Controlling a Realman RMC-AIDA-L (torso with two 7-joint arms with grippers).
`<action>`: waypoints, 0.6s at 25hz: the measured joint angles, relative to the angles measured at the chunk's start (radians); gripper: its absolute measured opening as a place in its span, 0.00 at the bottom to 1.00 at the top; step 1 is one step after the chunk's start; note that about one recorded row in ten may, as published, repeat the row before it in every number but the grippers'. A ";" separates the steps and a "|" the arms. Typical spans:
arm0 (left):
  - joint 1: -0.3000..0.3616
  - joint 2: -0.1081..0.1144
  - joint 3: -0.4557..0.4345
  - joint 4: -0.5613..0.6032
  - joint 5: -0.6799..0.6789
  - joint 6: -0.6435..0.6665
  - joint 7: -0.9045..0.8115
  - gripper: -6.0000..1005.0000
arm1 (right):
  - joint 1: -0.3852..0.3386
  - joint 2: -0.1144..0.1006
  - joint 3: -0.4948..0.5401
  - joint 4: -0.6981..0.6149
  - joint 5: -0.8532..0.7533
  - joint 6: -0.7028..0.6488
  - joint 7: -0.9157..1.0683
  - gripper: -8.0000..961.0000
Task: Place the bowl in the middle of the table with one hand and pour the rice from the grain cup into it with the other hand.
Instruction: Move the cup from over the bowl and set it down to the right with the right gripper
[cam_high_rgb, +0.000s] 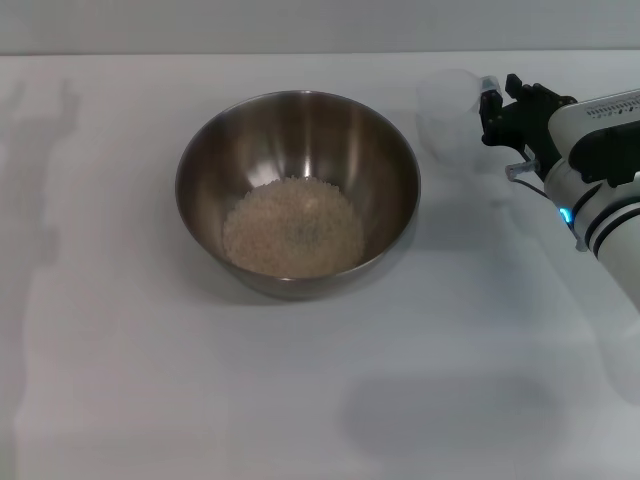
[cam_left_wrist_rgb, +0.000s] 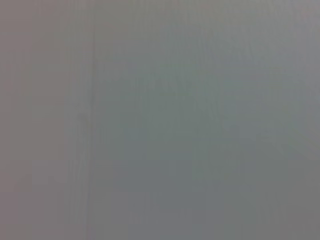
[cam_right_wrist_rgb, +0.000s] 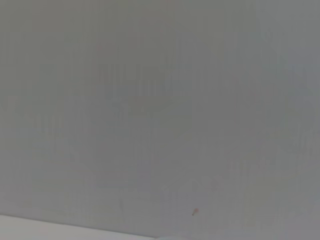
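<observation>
A large round stainless-steel bowl (cam_high_rgb: 298, 190) is seen at centre frame on the plain white surface (cam_high_rgb: 150, 400), with pale beige rice (cam_high_rgb: 293, 241) heaped in its bottom. At upper right, the small translucent plastic grain cup (cam_high_rgb: 448, 105) is being let go upright by the right tool (cam_high_rgb: 492, 108), opening at its handle side, apart from the bowl. The left tool is out of sight.

We see a shiny brushed-metal bowl (cam_high_rgb: 298, 190) at centre frame, holding matt, granular rice (cam_high_rgb: 293, 227); a translucent smooth plastic grain cup (cam_high_rgb: 450, 108) upper right; all on the matt white table (cam_high_rgb: 300, 400).
</observation>
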 joint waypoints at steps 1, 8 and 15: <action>0.001 0.000 0.000 0.000 0.000 0.000 0.000 0.67 | 0.000 0.000 0.000 0.000 -0.001 0.000 0.000 0.20; 0.001 0.000 0.000 0.000 0.000 0.002 0.000 0.67 | -0.024 0.002 -0.004 -0.008 -0.014 0.001 0.001 0.28; -0.003 0.002 0.000 0.000 0.000 0.002 0.001 0.68 | -0.065 0.003 -0.020 -0.015 -0.014 -0.045 0.001 0.41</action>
